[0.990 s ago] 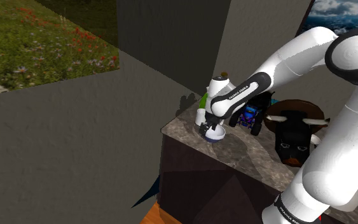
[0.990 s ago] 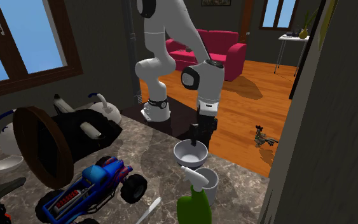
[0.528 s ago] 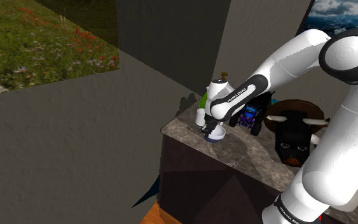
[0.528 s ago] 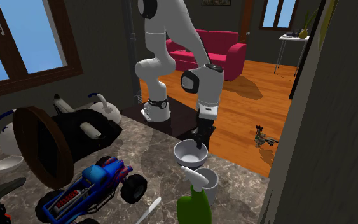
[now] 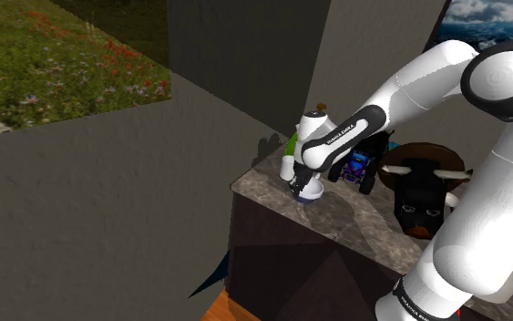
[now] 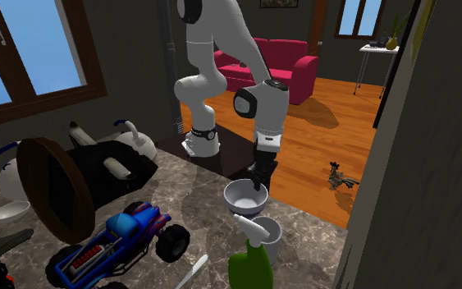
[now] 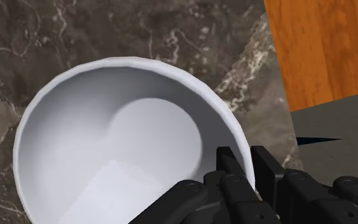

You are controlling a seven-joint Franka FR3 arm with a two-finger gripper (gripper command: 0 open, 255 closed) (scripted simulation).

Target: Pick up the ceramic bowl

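A plain white bowl (image 6: 244,198) stands on the dark marble counter (image 6: 194,194), close to its corner. In the shoulder view the bowl (image 5: 309,192) sits directly under the arm's hand. My black gripper (image 6: 259,185) comes down on the bowl's rim on the side nearest the counter edge. Through the wrist view the bowl (image 7: 107,159) is seen from above, and my gripper (image 7: 247,170) is shut on its rim, one finger inside the wall and one outside. The bowl still rests on the counter.
A white cup (image 6: 269,233) and a green spray bottle (image 6: 249,268) stand right beside the bowl. A blue toy truck (image 6: 121,241) and a black bull's head on a round brown plaque (image 6: 98,168) lie further along the counter. The counter edge drops to an orange wood floor (image 7: 323,44).
My gripper has dropped slightly onto the bowl's rim and gone from open to shut on it. The bowl has not moved.
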